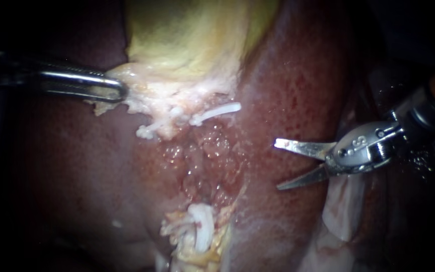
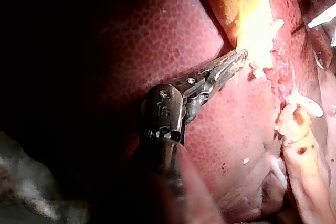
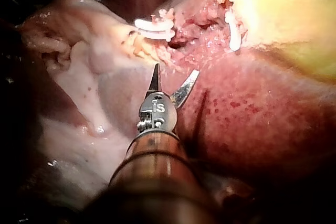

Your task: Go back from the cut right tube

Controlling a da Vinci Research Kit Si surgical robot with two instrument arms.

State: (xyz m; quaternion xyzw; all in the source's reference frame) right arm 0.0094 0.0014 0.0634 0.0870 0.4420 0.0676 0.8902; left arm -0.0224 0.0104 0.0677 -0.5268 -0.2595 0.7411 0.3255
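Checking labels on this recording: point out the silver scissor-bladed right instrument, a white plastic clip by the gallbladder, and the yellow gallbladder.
Silver scissor-bladed right instrument (image 1: 278, 165): endoscope view, midway between its open blades.
White plastic clip (image 1: 217, 112): endoscope view, middle of its length.
Yellow gallbladder (image 1: 187, 35): endoscope view, centre of its surface.

Your right instrument (image 1: 278, 165) has polished metal blades — your left instrument (image 1: 121, 91), nine o'clock, likewise; liver (image 1: 298, 90) and gallbladder (image 1: 187, 35) glisten wet.
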